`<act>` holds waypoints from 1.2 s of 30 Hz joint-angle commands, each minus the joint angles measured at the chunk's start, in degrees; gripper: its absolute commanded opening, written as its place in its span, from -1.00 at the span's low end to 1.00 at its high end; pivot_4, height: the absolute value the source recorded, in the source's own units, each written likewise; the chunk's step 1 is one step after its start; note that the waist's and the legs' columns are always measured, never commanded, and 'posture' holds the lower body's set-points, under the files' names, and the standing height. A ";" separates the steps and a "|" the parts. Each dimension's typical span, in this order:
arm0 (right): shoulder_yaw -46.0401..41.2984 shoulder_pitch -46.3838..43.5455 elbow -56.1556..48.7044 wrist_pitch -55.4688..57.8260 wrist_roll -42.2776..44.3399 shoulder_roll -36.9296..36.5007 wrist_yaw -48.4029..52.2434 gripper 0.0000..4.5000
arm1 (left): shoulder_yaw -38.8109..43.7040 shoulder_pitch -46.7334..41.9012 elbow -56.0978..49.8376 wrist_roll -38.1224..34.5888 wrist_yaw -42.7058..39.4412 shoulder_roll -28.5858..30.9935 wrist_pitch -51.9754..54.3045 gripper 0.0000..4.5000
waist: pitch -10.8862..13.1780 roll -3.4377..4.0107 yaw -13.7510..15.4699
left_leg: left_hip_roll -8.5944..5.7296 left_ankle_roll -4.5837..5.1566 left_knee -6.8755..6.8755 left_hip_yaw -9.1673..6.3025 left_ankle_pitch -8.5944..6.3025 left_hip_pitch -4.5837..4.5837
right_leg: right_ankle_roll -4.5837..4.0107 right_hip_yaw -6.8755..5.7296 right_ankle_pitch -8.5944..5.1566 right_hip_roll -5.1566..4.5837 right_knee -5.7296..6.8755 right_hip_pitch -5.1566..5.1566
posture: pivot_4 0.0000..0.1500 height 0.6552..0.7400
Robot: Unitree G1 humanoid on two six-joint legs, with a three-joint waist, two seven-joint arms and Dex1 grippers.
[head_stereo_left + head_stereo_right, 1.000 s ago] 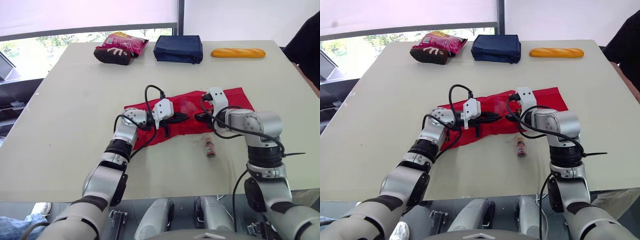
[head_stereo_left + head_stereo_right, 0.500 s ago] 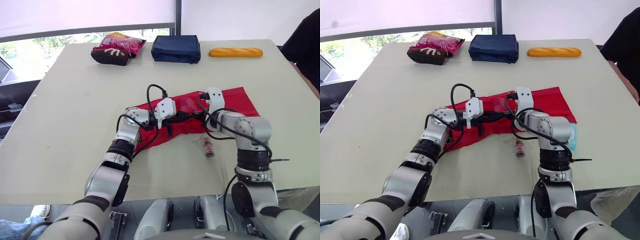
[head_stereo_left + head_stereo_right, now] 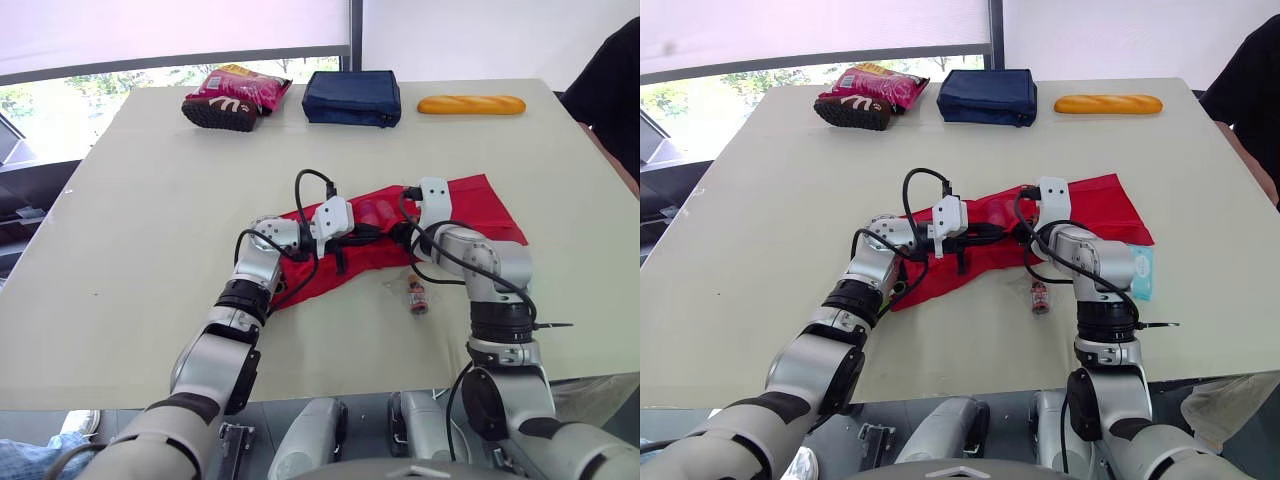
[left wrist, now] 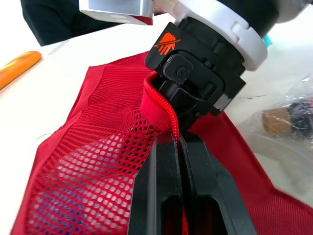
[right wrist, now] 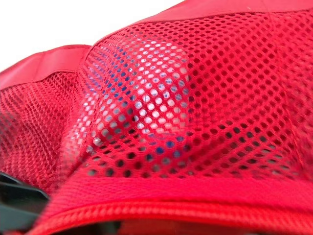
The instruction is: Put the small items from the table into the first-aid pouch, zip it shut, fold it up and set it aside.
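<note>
The red first-aid pouch (image 3: 440, 215) lies spread in the middle of the table, mesh pocket (image 5: 186, 112) facing up. My left gripper (image 4: 175, 139) is shut on the pouch's zipper rim (image 4: 164, 110). My right gripper (image 3: 398, 236) meets it head-on at the same rim, and the rim runs into its black front (image 4: 195, 73). A small brown bottle in a clear bag (image 3: 417, 294) lies on the table just in front of the pouch. A light-blue packet (image 3: 1143, 272) lies by my right forearm.
At the far edge sit a navy pouch (image 3: 355, 97), a baguette (image 3: 471, 104) and a pink snack bag (image 3: 250, 85) on a dark brown object (image 3: 222, 110). A person in black (image 3: 615, 90) stands at the right corner.
My right elbow has drawn in toward the pouch, uncovering the light-blue packet. The left gripper keeps its hold on the rim, and the bottle has not moved.
</note>
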 commanded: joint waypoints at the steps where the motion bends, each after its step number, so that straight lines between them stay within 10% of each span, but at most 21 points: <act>1: 2.17 0.46 -6.37 3.98 3.47 -1.59 3.27 0.62 | 0.07 -0.67 -0.73 -0.54 0.26 -0.52 -0.37 -1.00 | -0.01 0.01 0.12 | 0.00 0.00 0.00 0.00 0.00 0.00 | 0.00 0.00 0.00 0.00 0.00 0.00 | 1.00 0.99; 18: 11.52 11.82 -25.78 -2.83 9.08 -22.47 19.98 0.62 | 0.82 -1.16 2.08 -0.60 1.49 0.67 -1.35 -1.00 | -0.01 0.01 0.16 | 0.00 0.01 -0.01 0.01 0.00 0.01 | 0.01 -0.01 0.00 0.00 -0.04 0.02 | 1.00 0.99; 30: -18.86 43.04 -42.06 -28.80 27.76 -33.40 44.05 0.62 | 2.09 2.13 0.12 -1.55 -0.24 6.52 -1.28 -1.00 | 0.00 -0.01 0.37 | 0.04 0.01 -0.03 0.05 -0.01 0.08 | 0.04 0.01 -0.01 0.03 -0.06 0.09 | 1.00 0.99; 36: -31.59 57.65 -36.94 -37.45 27.68 -39.75 58.77 0.95 | 2.59 3.92 -0.62 -1.90 -1.14 8.56 -1.31 -1.00 | 0.00 -0.01 0.43 | 0.07 0.05 -0.03 0.07 -0.03 0.16 | 0.05 0.02 0.00 0.05 -0.12 0.23 | 1.00 0.99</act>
